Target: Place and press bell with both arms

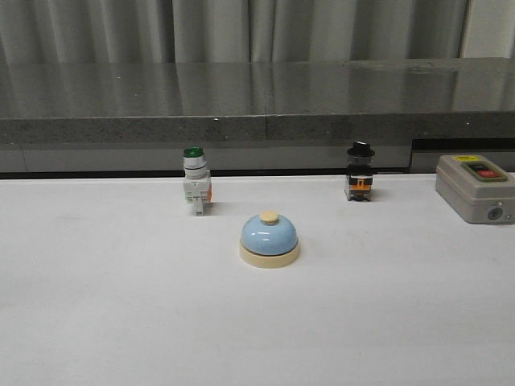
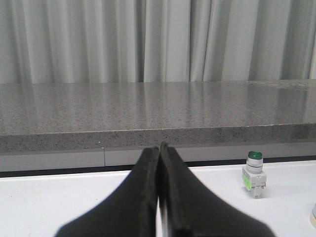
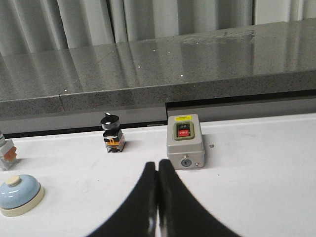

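The bell (image 1: 269, 239) sits upright mid-bench (image 1: 121, 322), ahead of the two switches. Both the left end effector (image 2: 159, 197) and right end effector (image 3: 157, 197) are closed, empty. It looks light, rigid, slick-domed (likely to slide); grip the cream base rim.

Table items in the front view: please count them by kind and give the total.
Call bell: 1
Push-button switches, green-capped and black-capped: 2
Grey on/off switch box: 1
Total: 4
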Robot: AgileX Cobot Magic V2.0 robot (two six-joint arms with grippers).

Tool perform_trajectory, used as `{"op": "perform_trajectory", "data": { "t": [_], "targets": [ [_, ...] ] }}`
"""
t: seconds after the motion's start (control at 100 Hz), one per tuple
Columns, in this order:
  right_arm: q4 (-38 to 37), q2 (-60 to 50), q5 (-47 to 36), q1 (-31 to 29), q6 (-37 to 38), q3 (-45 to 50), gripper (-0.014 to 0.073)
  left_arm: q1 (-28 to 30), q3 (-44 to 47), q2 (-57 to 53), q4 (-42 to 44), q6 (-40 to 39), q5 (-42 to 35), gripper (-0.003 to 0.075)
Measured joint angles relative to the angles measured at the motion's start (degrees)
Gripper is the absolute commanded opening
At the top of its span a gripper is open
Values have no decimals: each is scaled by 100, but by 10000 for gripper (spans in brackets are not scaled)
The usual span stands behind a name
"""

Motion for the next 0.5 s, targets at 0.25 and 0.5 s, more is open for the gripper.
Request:
{"op": "perform_trajectory", "data": {
  "t": [0.25,0.5],
  "targets": [
    [0,0,-197,0,0,0,-64,0,0,0,0,0,0,-21],
    [0,0,-203,0,-11,0,-64,0,0,0,0,0,0,-21]
  ]
}}
